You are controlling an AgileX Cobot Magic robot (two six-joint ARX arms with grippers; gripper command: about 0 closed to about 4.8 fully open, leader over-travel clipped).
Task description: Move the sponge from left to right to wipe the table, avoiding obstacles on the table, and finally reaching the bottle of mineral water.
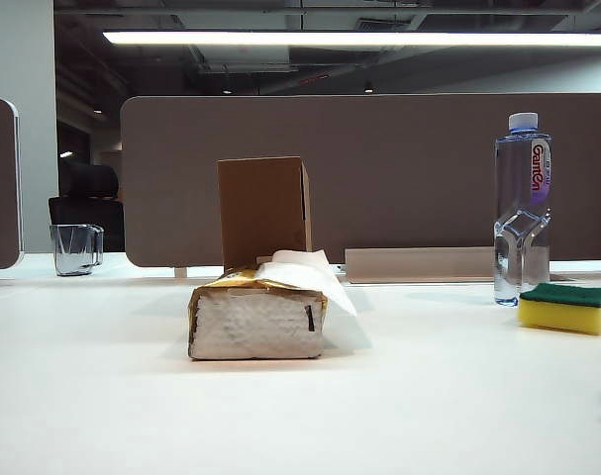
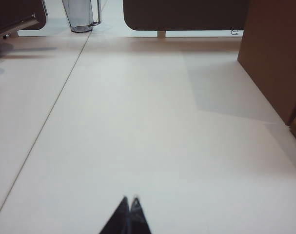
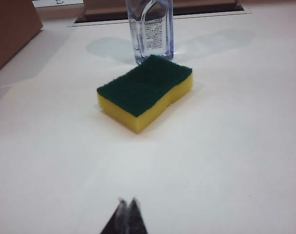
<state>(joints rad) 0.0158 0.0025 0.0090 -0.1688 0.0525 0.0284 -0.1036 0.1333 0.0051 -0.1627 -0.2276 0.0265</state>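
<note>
On my far left in the exterior view I have a small clear glass cup (image 1: pixel 77 248) standing at the back of the white worktop (image 1: pixel 102 396), well apart from everything else. My left wrist camera shows the left pincer (image 2: pixel 129 201) low over bare worktop, its two dark tips pressed together and holding nothing; the cup (image 2: pixel 82 15) sits far ahead of it and the brown box wall (image 2: pixel 274 53) rises to one side.

Toward the middle I see the tissue pack (image 1: pixel 256 319), gold-edged, lying flat with one white sheet (image 1: pixel 310 272) sticking out of its top. The upright brown cardboard box (image 1: pixel 263 210) stands directly behind it; from this angle I cannot tell whether the two touch.

Over on the right stands the bottle of mineral water (image 1: pixel 522 208), upright with its pale cap on. The sponge (image 1: pixel 564 307) lies on the worktop just beside the bottle's base, on its right and a little nearer the camera, green scouring side up. In my right wrist view the sponge (image 3: pixel 145 91) rests flat in front of the bottle (image 3: pixel 150 29), very close to it. The right pincer (image 3: pixel 128 202) is fully closed and empty, hanging short of the sponge with clear worktop between them.
</note>
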